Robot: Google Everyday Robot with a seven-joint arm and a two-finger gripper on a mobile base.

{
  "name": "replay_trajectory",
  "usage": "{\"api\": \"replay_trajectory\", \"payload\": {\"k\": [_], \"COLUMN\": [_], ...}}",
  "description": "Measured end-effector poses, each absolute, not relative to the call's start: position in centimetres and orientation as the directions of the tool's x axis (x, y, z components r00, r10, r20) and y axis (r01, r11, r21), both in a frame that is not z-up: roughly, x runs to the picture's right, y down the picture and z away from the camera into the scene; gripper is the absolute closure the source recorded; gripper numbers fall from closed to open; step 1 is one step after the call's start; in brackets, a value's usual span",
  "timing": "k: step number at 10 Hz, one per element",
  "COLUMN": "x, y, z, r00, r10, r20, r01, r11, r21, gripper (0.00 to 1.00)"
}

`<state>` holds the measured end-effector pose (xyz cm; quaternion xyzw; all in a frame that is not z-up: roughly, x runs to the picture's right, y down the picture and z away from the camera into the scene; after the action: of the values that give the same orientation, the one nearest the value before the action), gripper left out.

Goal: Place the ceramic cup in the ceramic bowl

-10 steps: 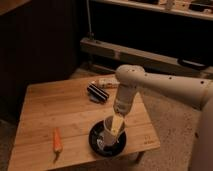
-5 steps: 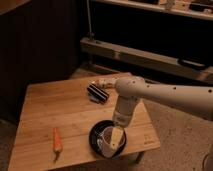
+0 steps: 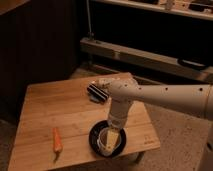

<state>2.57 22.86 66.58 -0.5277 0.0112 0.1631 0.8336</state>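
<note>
The two-finger gripper (image 3: 111,141) at the end of the white arm is lowered directly over the wide, shallow, glossy black ceramic bowl (image 3: 95,135), which sits near the front edge of the light wooden table (image 3: 45,112). The small white handleless ceramic cup (image 3: 103,140) is seen inside the bowl's rim, around and beneath the pale fingers and touching or nearly touching them. Whether the cup is gripped or already let go cannot be told. The cup's axis appears upright, in line with the descending wrist, so any coming move is judged to be vertical. An orange carrot (image 3: 57,139) lies well apart to the left; a dark striped object (image 3: 97,93) lies behind.
</note>
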Motion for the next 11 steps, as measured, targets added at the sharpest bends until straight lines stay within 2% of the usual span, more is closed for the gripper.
{"api": "replay_trajectory", "payload": {"k": [11], "x": [0.9], "y": [24.3], "z": [67.2], "r00": [0.949], "r10": [0.245], "r20": [-0.199], "r01": [-0.282], "r11": [0.375], "r21": [-0.883], "gripper": [0.20]}}
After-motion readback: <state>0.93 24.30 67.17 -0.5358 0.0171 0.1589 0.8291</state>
